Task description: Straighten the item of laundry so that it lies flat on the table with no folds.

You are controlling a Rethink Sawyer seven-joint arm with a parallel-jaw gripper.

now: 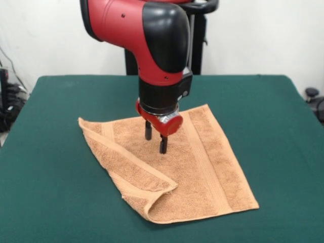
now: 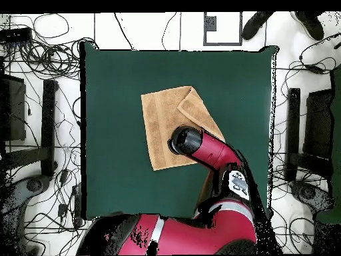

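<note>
Orange-tan terry towel (image 1: 202,167) lies on the green desk (image 1: 61,202), one side folded over. Gripper (image 1: 156,137) hangs over the towel's middle, fingers spread wide, pinching nothing.

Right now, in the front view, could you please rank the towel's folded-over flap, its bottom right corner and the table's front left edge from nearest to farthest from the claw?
1. Folded-over flap, just below and left of the claw.
2. Bottom right corner of the towel, lower right.
3. Front left edge of the table, far lower left.
</note>
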